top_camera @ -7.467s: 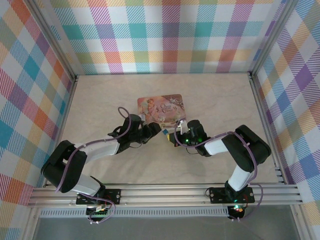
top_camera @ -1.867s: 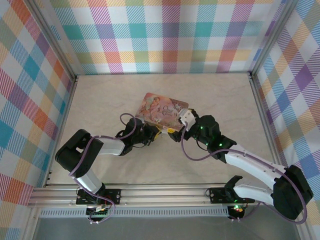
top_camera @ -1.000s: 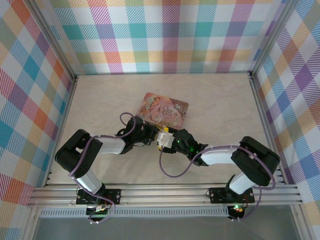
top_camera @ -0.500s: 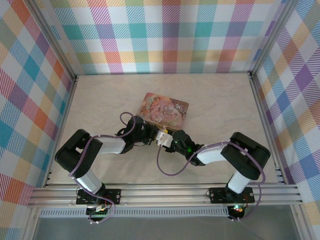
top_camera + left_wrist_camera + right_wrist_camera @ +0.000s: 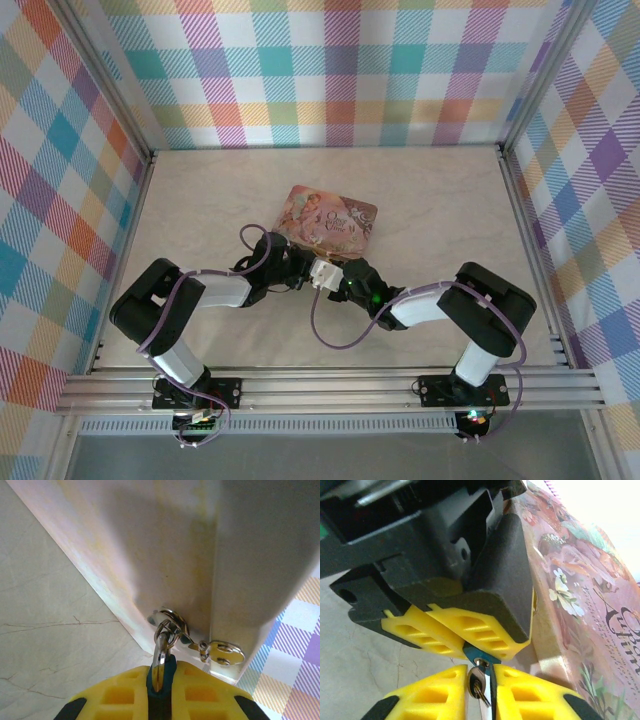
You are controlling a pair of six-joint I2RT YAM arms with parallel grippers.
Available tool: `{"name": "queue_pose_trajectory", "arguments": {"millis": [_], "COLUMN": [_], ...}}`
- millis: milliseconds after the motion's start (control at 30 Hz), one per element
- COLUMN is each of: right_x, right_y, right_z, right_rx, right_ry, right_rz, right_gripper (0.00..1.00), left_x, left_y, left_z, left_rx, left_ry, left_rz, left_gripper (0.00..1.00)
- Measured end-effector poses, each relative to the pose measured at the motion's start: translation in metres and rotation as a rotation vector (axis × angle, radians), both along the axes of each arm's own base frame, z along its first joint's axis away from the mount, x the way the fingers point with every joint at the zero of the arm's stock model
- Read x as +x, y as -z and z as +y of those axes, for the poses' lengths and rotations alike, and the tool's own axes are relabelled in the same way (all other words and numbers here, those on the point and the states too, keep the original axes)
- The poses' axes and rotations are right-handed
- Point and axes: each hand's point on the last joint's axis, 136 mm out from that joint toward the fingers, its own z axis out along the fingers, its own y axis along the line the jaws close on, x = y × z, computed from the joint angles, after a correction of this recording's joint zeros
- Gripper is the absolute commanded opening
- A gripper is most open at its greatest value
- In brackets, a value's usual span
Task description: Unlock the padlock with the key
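Observation:
The padlock (image 5: 169, 667) is tiny, with a blue body and a silvery shackle (image 5: 160, 650) hooked through the clasp of the pink tin (image 5: 165, 545). My left gripper (image 5: 162, 674) is shut on the blue body. In the right wrist view the padlock's underside (image 5: 478, 656) peeks out between the left gripper's yellow fingers (image 5: 470, 630). The key (image 5: 479, 682) sits in its keyhole. My right gripper (image 5: 482, 677) is closing on the key's head. From above, the left gripper (image 5: 302, 276) and right gripper (image 5: 318, 277) meet tip to tip at the tin's near edge.
The pink tin (image 5: 330, 216) lies mid-table, decorated lid up (image 5: 580, 590). A small flat silvery piece (image 5: 225, 653) hangs from a ring beside the shackle. Bare marble table (image 5: 440, 200) stretches around the tin. Plaid walls (image 5: 340, 70) close in the back and sides.
My right gripper has edged left against the left gripper's tips and is closing its fingers on the key. The left arm and the tin have stayed put.

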Motion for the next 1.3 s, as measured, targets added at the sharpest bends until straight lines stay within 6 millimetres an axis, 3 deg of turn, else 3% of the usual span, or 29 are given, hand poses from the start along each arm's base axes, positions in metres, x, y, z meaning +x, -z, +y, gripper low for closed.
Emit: {"name": "queue_pose_trajectory", "arguments": {"millis": [67, 233, 567, 1000, 1300], "right_x": [0.0002, 0.0016, 0.0022, 0.0008, 0.0017], "right_y": [0.0015, 0.0004, 0.0001, -0.002, -0.0008], "right_z": [-0.0002, -0.0006, -0.0008, -0.0015, -0.0015], "right_rx": [-0.002, 0.003, 0.044, 0.318, 0.432], "right_ry": [0.004, 0.014, 0.045, 0.218, 0.277], "right_rz": [0.001, -0.002, 0.028, 0.274, 0.347], "right_gripper": [0.05, 0.0, 0.0, 0.0, 0.0], "left_x": [0.0, 0.0011, 0.0013, 0.0002, 0.0004], "left_y": [0.0004, 0.0005, 0.0004, 0.0002, 0.0004], "left_z": [0.0003, 0.0008, 0.0008, -0.0001, 0.0002], "left_rx": [0.002, 0.007, 0.007, 0.003, 0.006], "left_ry": [-0.001, -0.006, -0.007, 0.0, -0.002], "left_rz": [0.001, 0.002, 0.002, 0.005, 0.004], "left_gripper": [0.0, 0.0, 0.0, 0.0, 0.0]}}
